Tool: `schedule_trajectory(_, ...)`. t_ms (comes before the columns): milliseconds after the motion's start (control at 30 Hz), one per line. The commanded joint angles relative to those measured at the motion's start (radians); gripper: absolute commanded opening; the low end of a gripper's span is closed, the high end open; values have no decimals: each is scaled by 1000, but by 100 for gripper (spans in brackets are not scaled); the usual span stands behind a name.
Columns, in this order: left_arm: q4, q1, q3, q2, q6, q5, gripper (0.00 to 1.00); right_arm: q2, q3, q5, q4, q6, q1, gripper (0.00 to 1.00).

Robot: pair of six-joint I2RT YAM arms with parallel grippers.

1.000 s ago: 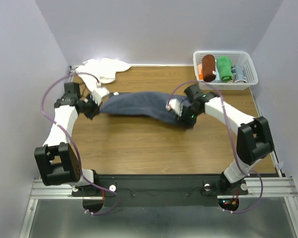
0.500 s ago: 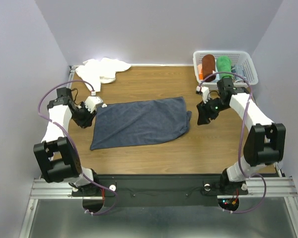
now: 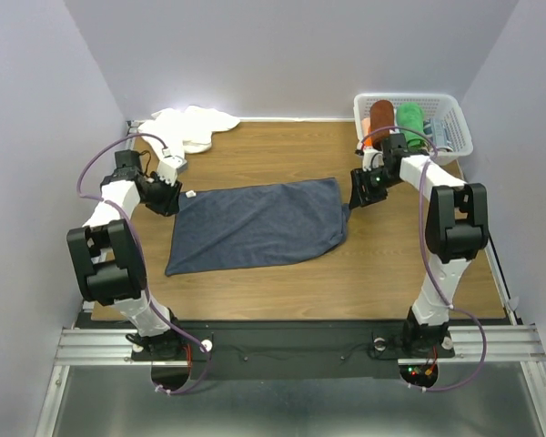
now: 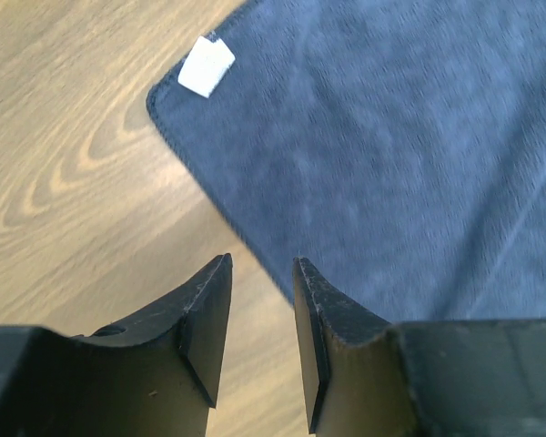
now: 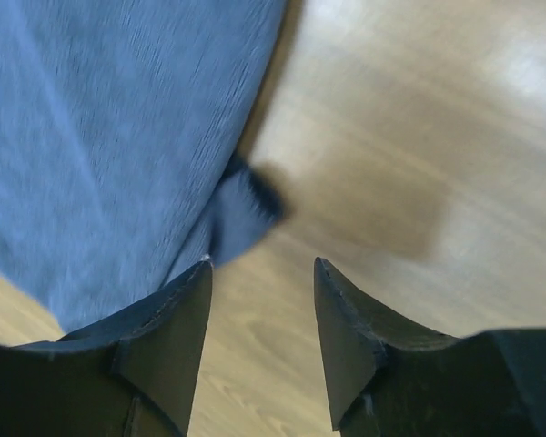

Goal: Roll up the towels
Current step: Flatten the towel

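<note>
Toward the six o'clock edge of the table [image 3: 255, 300] the wood is bare. The blue-grey towel [image 3: 259, 228] lies flat at the centre of the dial, long side running from nine to three, its near-left corner reaching closest to the arm bases.

At about ten o'clock the left gripper [image 3: 166, 193] sits just off the towel's far-left corner. Its wrist view shows the left gripper [image 4: 259, 273] above the towel's edge, fingers only a narrow slit apart and nothing between them. A small white tag [image 4: 207, 66] marks that corner.

At about two o'clock the right gripper [image 3: 362, 187] hangs just beside the far-right corner. From its own camera, the right gripper [image 5: 262, 273] is spread moderately wide and empty. A small flap of the towel [image 5: 246, 205] is doubled over at the edge there.

The cloth looks light, limp and slightly grippy on wood, so it will sag and bunch rather than hold a shape. I would pinch one short edge at both corners, low against the table, and turn it over evenly.

Farther off, at eleven o'clock, the white towel [image 3: 196, 126] lies crumpled, and it will need spreading first. At one o'clock a white basket [image 3: 409, 96] holds rolled brown [image 3: 380, 123] and green [image 3: 409, 126] towels.
</note>
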Motion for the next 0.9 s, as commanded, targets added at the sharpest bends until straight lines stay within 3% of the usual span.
schedule_trajectory(0, 89, -6, 2, 39, -90, 11, 45, 56, 78, 29, 84, 93, 2, 55)
schedule_trajectory(367, 132, -7, 17, 102, -146, 8, 45, 110, 65, -62, 67, 116, 16, 52)
schedule_trajectory(467, 146, -9, 16, 118, -156, -13, 45, 79, 34, -72, 57, 94, 18, 39)
schedule_trajectory(500, 147, -8, 16, 129, -160, -18, 45, 73, 26, -75, 54, 88, 18, 27)
schedule_trajectory(567, 152, -7, 17, 140, -168, -28, 44, 62, 26, -85, 35, 76, 15, 17)
schedule_trajectory(600, 152, -7, 20, 148, -174, -30, 44, 46, 25, -83, 32, 71, 15, 1)
schedule_trajectory(700, 155, -9, 24, 157, -185, -30, 41, 7, 17, -59, 14, 55, 10, 1)
schedule_trajectory(867, 150, -7, 17, 184, -180, -88, 24, -155, 8, 56, -49, -13, -60, 1)
